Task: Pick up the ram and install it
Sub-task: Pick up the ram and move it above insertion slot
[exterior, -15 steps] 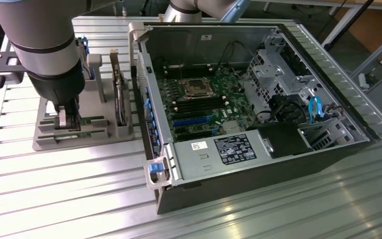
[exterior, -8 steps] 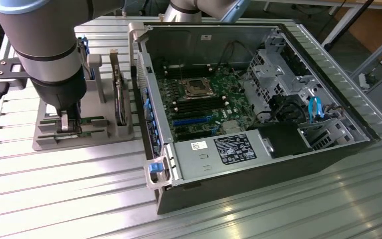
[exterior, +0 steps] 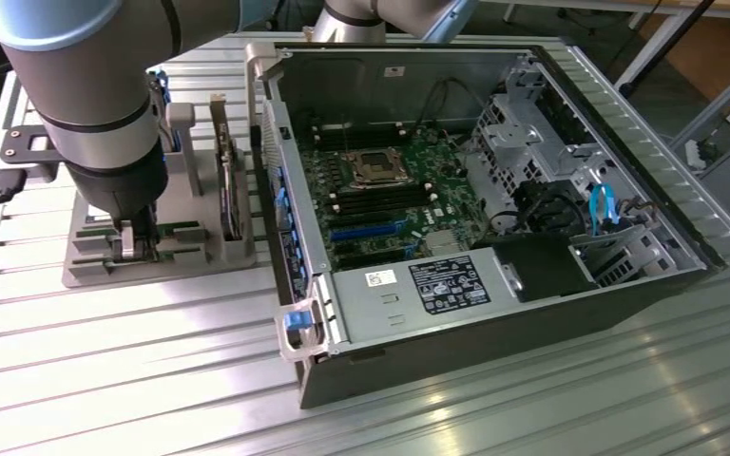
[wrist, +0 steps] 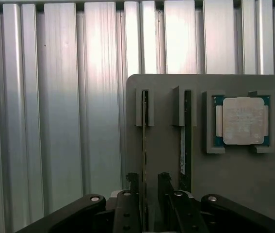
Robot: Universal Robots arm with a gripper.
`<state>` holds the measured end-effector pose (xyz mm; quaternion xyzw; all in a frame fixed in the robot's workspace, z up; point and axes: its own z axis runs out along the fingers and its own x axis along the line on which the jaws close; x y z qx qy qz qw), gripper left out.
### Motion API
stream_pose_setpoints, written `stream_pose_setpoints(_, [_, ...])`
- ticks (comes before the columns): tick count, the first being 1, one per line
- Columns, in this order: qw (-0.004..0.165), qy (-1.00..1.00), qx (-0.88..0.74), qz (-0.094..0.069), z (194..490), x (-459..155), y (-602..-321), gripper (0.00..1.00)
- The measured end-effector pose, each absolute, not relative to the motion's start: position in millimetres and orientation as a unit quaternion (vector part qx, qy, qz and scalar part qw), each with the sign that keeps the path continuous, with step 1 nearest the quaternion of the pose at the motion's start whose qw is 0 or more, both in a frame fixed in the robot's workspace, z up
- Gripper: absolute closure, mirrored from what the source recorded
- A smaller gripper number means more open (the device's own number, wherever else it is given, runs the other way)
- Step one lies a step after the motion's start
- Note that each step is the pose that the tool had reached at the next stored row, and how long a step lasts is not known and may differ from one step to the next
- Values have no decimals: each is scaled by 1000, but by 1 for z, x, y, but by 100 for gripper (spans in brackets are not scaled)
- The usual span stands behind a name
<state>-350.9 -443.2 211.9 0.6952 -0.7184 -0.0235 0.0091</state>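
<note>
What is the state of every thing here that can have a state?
gripper: open, one finger on each side of the ram, not closed on it
ram: standing on edge in a slot of the holder
processor chip: lying flat in its holder recess
computer case: side open, board exposed

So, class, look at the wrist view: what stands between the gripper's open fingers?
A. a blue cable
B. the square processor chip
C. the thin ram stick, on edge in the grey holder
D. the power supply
C: the gripper has its open fingers on either side of the ram, which stands on edge in a slot of the grey holder; the processor chip lies apart in its own recess.
</note>
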Motion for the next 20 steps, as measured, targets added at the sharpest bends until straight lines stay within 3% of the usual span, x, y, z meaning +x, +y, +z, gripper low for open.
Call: stream_pose_setpoints(20, [9,-712,701,-23,209,-345,-446,71])
